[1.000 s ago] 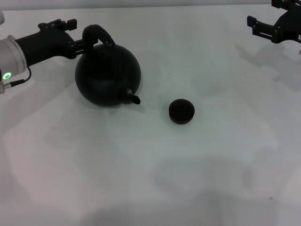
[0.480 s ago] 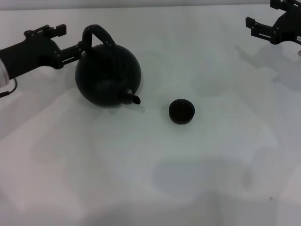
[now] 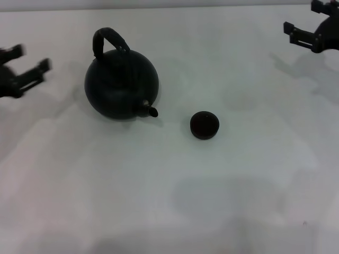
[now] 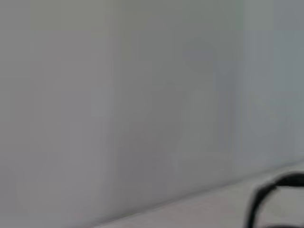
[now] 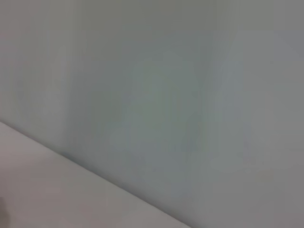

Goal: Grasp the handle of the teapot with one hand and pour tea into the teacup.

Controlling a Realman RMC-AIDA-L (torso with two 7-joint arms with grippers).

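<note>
The round black teapot (image 3: 121,90) stands upright on the white table, its short spout (image 3: 150,110) aimed toward the teacup (image 3: 204,125), a small low dark cup a little to its right. The arched black handle (image 3: 108,40) rises over the pot with nothing on it. My left gripper (image 3: 32,58) hovers at the far left edge, well apart from the pot, open and empty. A dark curved piece (image 4: 266,201), probably the handle, shows in the left wrist view. My right gripper (image 3: 302,17) hangs open at the far right corner, away from both objects.
The white table (image 3: 175,201) spreads around the pot and cup, with a pale wall behind its far edge. The right wrist view shows only wall and a strip of table (image 5: 42,190).
My left gripper has pulled back to the left, away from the teapot handle it was beside. The right gripper shifted slightly right. Teapot and teacup have not moved.
</note>
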